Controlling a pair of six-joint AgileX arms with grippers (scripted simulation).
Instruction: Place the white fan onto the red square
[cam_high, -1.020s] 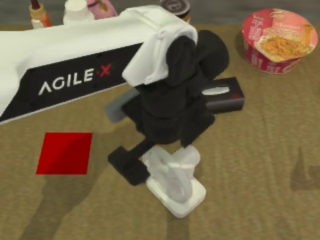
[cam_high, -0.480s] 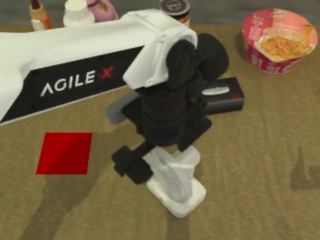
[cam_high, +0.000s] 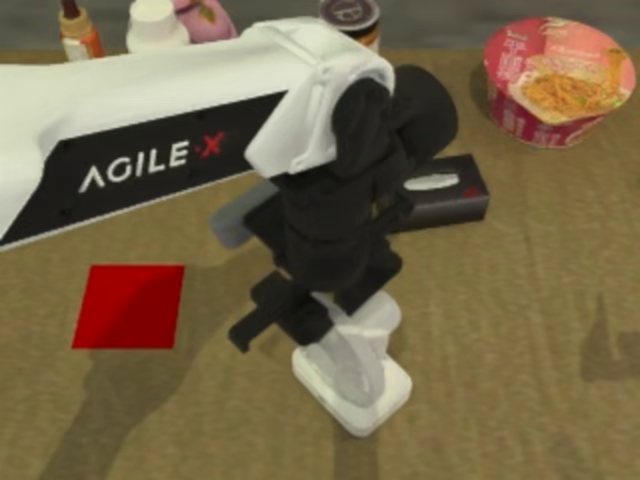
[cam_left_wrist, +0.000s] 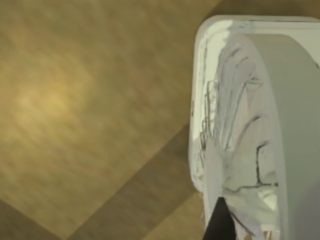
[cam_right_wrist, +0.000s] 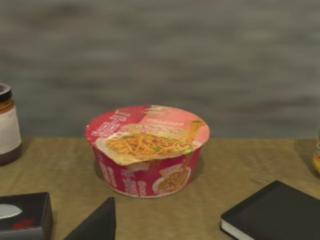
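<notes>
The left arm (cam_high: 150, 150) reaches across from the far left, its left gripper (cam_high: 335, 335) down over the white fan (cam_high: 352, 372), which stands near centre; I cannot tell whether the claw has closed. The grille is rounded (slippery, likely), so an off-centre pinch could tip it. The red square (cam_high: 130, 305) lies well left.

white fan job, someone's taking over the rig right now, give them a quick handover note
Left pincer: down at the white fan, fingers around its grille; whether they have shut on it cannot be told.
Right arm: parked, not in the top view; its wrist camera faces the noodle bowl.
White fan: upright on its base, near the middle of the table's front.
Red square: bare, towards the table's left, apart from the fan.
Done: approach to the fan.
Left: secure the grip, lift, carry left, set the fan on the red square, release.
</notes>
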